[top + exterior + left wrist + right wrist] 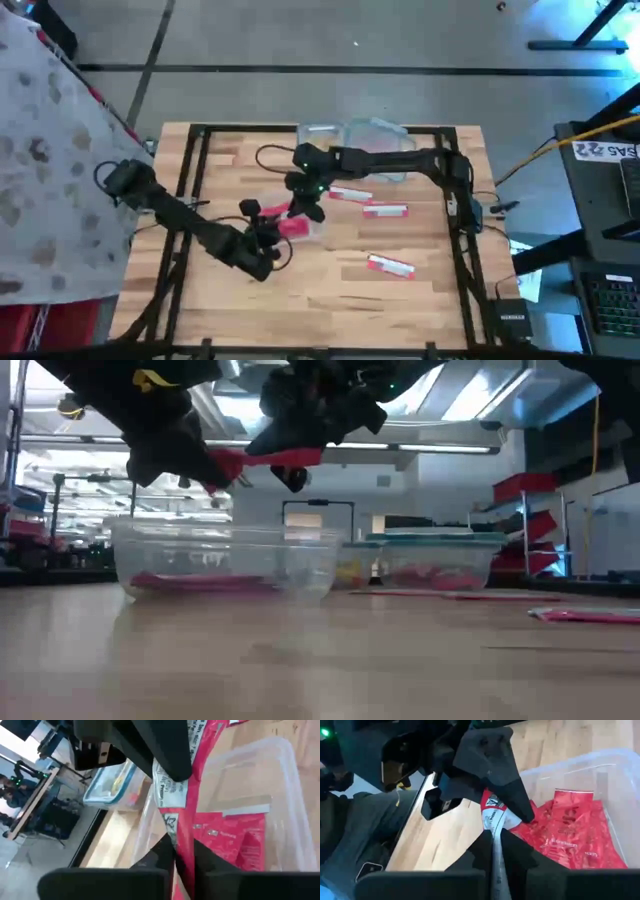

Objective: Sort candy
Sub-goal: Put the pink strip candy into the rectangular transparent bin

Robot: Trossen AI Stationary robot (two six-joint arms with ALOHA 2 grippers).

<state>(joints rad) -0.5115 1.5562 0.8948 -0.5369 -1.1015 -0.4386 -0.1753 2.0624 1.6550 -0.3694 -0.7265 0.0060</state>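
Here the wooden table [330,290] carries two clear tubs; the nearer tub [225,560] sits at mid-table directly under both grippers, and the farther tub [375,135] stands near the table's far edge; in the low view the farther one shows yellow and red pieces inside, too blurred to tell apart. Both arms meet over the nearer tub, the left reaching in from the left side and the right from the far right corner; the left gripper [182,855] is clamped shut on one end of a red packet [275,457], and the right gripper [496,842] is clamped shut on the other end of the same packet, so it hangs between them in the air just above the tub's rim. The held packet is flat, red with a white printed end panel; inside the tub below lie more red packets [575,837] of the same kind, overlapping on its floor. Three further packets [388,265] lie flat on the bare wood to the right of the grippers, apart from one another, red with pale ends.
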